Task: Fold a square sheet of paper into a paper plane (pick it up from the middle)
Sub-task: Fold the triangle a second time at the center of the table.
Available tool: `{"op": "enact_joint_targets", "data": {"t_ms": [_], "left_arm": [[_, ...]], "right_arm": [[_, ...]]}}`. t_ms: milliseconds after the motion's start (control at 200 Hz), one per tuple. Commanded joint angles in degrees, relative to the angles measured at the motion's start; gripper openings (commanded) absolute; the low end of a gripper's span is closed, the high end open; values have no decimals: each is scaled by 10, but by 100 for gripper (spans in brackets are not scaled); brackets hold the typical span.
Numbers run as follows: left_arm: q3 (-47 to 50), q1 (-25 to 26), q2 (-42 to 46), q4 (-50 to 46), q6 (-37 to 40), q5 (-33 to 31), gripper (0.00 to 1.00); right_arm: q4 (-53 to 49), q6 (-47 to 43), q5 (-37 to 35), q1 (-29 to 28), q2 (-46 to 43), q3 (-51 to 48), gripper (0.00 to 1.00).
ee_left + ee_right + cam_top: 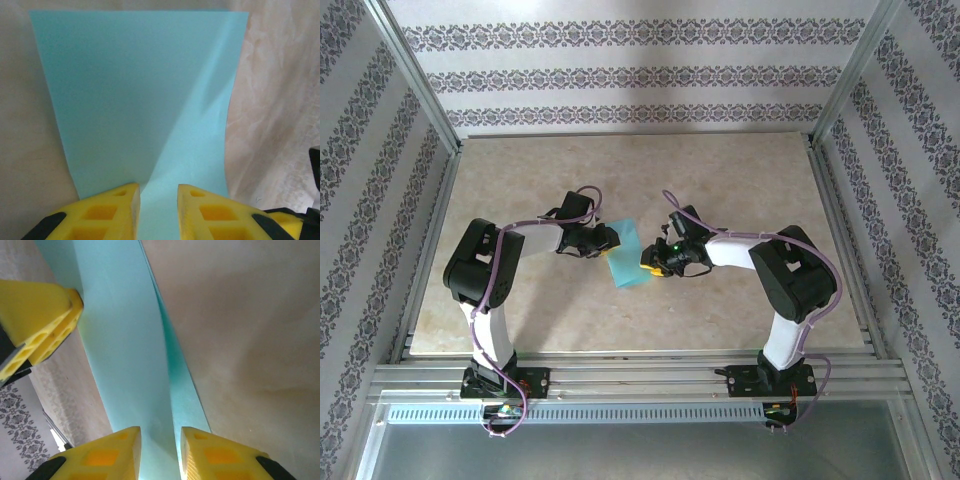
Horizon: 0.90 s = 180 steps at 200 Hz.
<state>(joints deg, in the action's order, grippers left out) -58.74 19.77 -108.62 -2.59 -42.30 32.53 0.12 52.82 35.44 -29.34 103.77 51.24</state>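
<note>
The square sheet of paper (625,256), turquoise-blue, lies folded over between my two grippers at the middle of the table. My left gripper (611,240) holds its left edge. In the left wrist view the sheet (140,90) stretches away from the gripper (158,192) with a slanting crease, and its near edge runs between the narrowly parted yellow jaws. My right gripper (651,262) is part open at the opposite edge. In the right wrist view the paper (125,350) is a doubled-over strip passing between the right gripper (160,435), and a left finger (40,315) presses its far end.
The beige marbled table (620,170) is bare around the paper. Aluminium frame rails (840,250) and patterned walls enclose it on three sides. Both arm bases stand on the near rail (640,380).
</note>
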Motion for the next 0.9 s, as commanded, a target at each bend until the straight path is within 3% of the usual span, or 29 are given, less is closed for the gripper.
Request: {"op": "enact_joint_targets", "data": {"t_ms": [0, 240, 450, 894], "left_arm": [[-11, -3, -15, -26, 17, -3, 28], [-14, -4, -17, -25, 19, -1, 28], [-29, -3, -16, -35, 38, 10, 29], [-27, 29, 62, -92, 124, -20, 37]], "right_arm": [[21, -3, -5, 4, -8, -4, 29], [24, 3, 13, 2, -9, -12, 25], [22, 26, 7, 1, -16, -25, 15], [32, 94, -39, -4, -54, -52, 0]]}}
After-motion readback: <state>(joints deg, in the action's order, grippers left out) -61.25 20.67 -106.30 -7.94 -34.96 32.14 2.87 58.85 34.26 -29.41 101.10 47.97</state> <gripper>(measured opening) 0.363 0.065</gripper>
